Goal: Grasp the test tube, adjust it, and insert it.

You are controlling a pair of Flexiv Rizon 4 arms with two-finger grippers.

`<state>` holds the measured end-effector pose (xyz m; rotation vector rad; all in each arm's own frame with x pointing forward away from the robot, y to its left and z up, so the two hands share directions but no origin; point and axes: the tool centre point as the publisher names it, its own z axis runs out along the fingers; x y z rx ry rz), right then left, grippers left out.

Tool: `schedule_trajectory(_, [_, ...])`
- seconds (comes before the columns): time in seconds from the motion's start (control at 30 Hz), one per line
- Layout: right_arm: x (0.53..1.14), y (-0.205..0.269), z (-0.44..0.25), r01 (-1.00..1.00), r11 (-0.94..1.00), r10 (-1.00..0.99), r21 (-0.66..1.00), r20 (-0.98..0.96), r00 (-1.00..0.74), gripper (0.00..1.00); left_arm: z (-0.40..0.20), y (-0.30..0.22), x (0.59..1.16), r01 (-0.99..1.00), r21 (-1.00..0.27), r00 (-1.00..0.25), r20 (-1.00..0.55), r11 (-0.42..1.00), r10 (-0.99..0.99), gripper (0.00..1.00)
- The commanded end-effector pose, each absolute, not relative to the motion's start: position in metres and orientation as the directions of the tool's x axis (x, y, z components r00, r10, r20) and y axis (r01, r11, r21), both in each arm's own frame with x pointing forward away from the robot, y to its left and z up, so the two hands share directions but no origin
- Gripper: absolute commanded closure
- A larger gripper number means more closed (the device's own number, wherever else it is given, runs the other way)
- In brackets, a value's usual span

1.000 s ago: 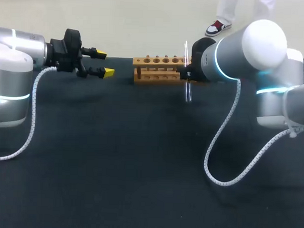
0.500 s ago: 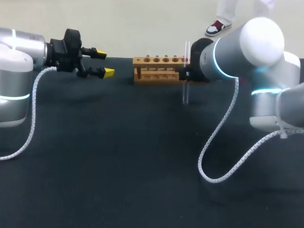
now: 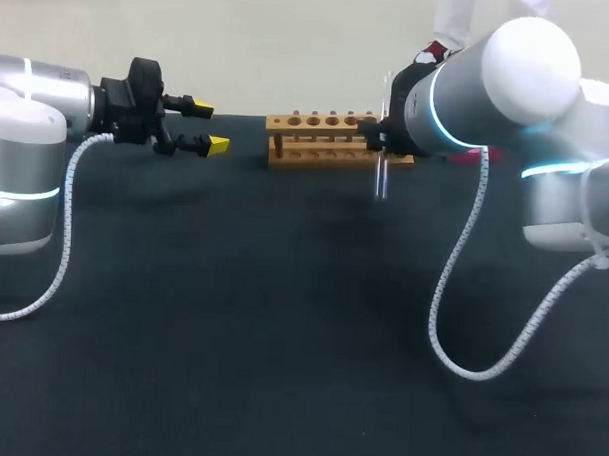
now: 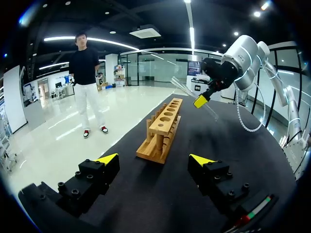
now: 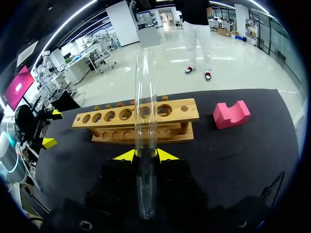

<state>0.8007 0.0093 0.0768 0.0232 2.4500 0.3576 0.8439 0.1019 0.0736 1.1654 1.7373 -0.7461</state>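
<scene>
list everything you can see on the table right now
test tube: 1, clear glass, held in the right gripper, near the rack's right end, not in any hole
rack: 1, light wood, far middle of the table
block: 1, pink, on the table past the rack's right end
table: 1, black top
left gripper: 1, black with yellow tips, open, holding nothing, off the rack's left end
right gripper: 1, black with yellow tips, shut on the test tube

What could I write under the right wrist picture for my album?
The right gripper holds a glass tube in front of the wooden rack, with a pink block beside the rack.
</scene>
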Motion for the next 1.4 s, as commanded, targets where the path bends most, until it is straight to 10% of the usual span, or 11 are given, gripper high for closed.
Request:
schedule_trajectory(0.03, [0.767,-0.006,0.100,-0.062,0.964,0.128,0.257,-0.658,-0.742,1.00,0.073,0.102,0.843,0.926,0.000,-0.158,-0.908,0.378,0.388,0.00])
schedule_trajectory(1.4, [0.735,-0.022,0.135,-0.057,0.960,0.143,0.272,-0.659,-0.739,1.00,0.073,0.102,0.843,0.926,0.000,-0.158,-0.908,0.378,0.388,0.00])
